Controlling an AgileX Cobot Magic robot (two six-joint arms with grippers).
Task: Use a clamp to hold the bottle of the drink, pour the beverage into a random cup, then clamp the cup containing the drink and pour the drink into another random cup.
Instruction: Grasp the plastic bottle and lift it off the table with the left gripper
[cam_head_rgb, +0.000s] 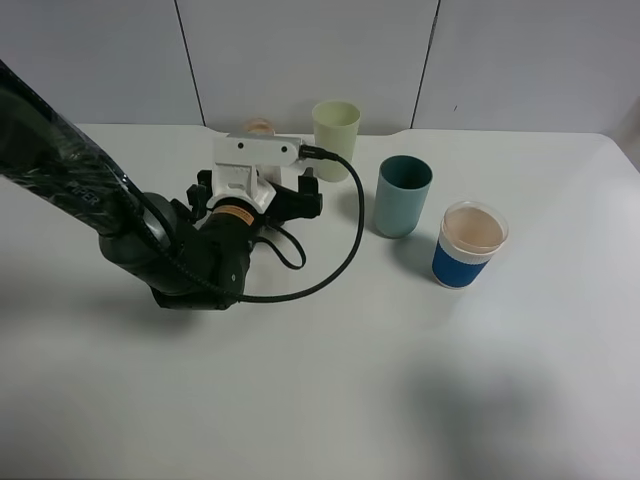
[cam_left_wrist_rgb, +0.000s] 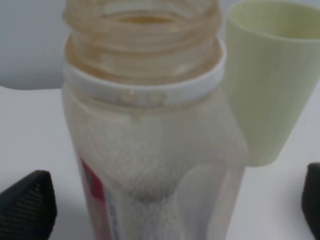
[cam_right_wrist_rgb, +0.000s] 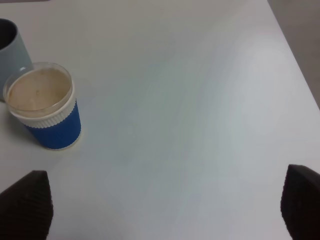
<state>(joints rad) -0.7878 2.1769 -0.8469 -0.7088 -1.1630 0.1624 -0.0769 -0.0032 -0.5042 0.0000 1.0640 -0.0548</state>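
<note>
Bottle (cam_left_wrist_rgb: 150, 150) stands upright and capless midway between the left fingers (cam_left_wrist_rgb: 27, 207) in the left wrist view; those fingers are spread wide, clear of both its sides, gripping nothing; a pale green cup (cam_left_wrist_rgb: 272, 75) sits just beyond the bottle, nearer one fingertip. In the right wrist view the right fingers (cam_right_wrist_rgb: 25, 205) are also spread wide, with only bare surface (cam_right_wrist_rgb: 190, 125) between them; a cup, blue-sleeved and beige inside, stands ahead of one fingertip; a teal cup (cam_right_wrist_rgb: 7, 47) is just behind it. In the exterior high view the left arm (cam_head_rgb: 90, 190) reaches to the bottle; the teal cup stands between the left fingers and the blue-sleeved cup, which is well apart from them.
</note>
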